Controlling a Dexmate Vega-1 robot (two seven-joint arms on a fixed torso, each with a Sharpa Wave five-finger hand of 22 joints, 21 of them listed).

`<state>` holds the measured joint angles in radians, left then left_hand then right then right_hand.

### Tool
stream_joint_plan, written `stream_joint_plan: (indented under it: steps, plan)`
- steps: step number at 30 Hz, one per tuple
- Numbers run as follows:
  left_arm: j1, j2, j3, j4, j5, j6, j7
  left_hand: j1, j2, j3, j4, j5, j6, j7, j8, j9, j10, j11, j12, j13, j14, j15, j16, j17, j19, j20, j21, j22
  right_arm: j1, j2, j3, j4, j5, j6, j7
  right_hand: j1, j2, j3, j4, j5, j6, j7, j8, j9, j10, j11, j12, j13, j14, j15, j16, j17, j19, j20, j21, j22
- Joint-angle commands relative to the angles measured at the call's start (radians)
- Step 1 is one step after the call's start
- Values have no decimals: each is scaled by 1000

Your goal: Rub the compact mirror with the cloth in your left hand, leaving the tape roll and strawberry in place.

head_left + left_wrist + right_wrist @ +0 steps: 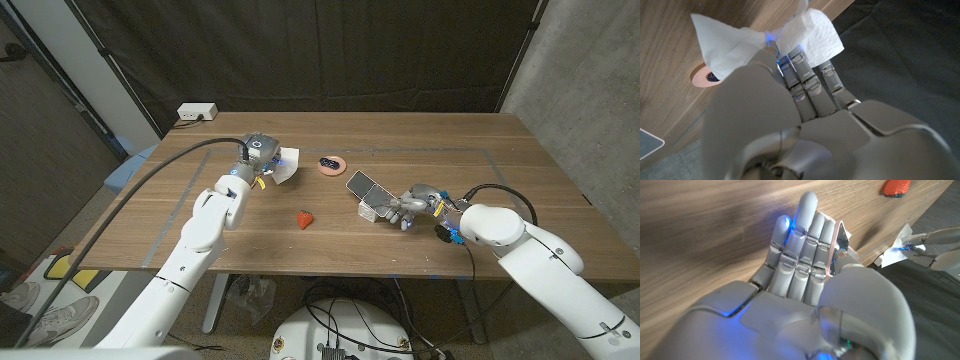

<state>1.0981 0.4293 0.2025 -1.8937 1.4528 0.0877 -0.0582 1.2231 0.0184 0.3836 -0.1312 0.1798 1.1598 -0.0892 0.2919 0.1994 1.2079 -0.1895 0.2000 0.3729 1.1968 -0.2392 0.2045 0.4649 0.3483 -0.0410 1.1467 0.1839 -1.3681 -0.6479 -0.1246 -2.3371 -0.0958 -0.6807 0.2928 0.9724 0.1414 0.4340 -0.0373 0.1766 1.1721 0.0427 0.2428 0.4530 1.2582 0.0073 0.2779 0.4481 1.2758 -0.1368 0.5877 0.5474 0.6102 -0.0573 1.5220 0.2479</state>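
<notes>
My left hand [260,152] pinches a white cloth [286,166] above the table's back left part; the cloth [742,41] bunches over my fingertips. A little to its right lies the pink tape roll [332,164], also the tape roll [707,78]. The red strawberry [305,218] sits nearer the front, and the strawberry [896,186] stays apart from both hands. My right hand [408,206] holds the open compact mirror [364,190] at centre right, lid tilted up. The mirror's edge [836,246] shows between thumb and fingers of my right hand [800,260]. The cloth [896,256] is well short of the mirror.
A white power strip [197,112] lies at the table's back left corner. Black curtains hang behind the table. Thin tape lines mark a rectangle on the wooden table [500,150].
</notes>
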Motion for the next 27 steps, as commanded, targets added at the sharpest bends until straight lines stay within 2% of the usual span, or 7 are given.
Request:
stream_joint_plan:
  steps: [1,3,5,9,12,17,27]
  plan:
    - [-37,22,33,10,14,-1,-75,-5,2,2,1,4,-23,-9,-15,3,-10,-8,-6,-4,-27,-1,-21,-35,-16,-109,-7,-1,42,-75,10,24,55,-78,61,-4,8,67,-57,6,10,4,3,6,67,67,-5,0,-52,-46,-1,0,6,-160,0,4]
    - [-49,32,39,1,20,-10,-143,-63,-9,-13,33,7,-129,-22,-61,8,-130,-10,-29,-38,-161,8,-37,-107,-90,-56,-48,-6,62,-92,-6,29,61,-88,76,-4,8,70,-58,6,12,5,1,2,67,67,-6,-1,-53,-43,-2,-1,6,-157,1,6]
    - [-64,42,43,-11,16,-24,-227,-171,-71,-71,75,19,-348,-84,-112,4,-377,-2,-32,-94,-461,33,-31,-191,-215,29,-124,-5,84,-105,-22,35,71,-102,92,-6,7,72,-59,5,11,8,-2,-1,67,72,-8,-4,-52,-43,-4,-4,4,-153,1,7]
    - [-71,48,34,-13,-12,-45,-256,-321,-108,-167,145,54,-671,-119,-112,-1,-736,58,-23,-154,-802,143,-20,-244,-360,106,-249,-7,95,-108,-27,44,87,-88,92,-11,4,78,-60,1,13,4,-6,-8,69,73,-11,-8,-53,-37,-6,-7,-2,-134,4,13]
    - [-64,46,20,-8,-39,-54,-217,-414,-95,-205,198,69,-740,-115,-112,-2,-802,72,-19,-164,-862,167,-14,-251,-390,113,-287,-6,106,-113,-32,46,98,-93,96,-30,-12,78,-57,-1,15,-1,-10,-16,57,75,-19,-13,-58,-37,-8,-6,-17,-119,0,14]
    - [-56,50,-4,-6,-88,-73,-177,-521,-74,-249,259,85,-861,-111,-118,-3,-916,115,-20,-169,-965,213,-18,-256,-451,141,-341,-4,103,-102,-29,50,116,-79,80,-182,-76,16,-3,-6,-103,4,-51,-53,-68,86,-83,-33,-164,9,-43,-30,-84,-62,-24,11]
    - [-45,58,-11,2,-82,-68,-109,-548,-45,-255,271,95,-842,-100,-92,-4,-914,104,1,-170,-983,205,-6,-258,-454,141,-360,-3,66,-30,17,87,190,20,41,-544,-133,-142,151,1,-432,48,-66,-143,-452,148,-102,-121,-464,171,-179,-146,-320,83,-98,-29]
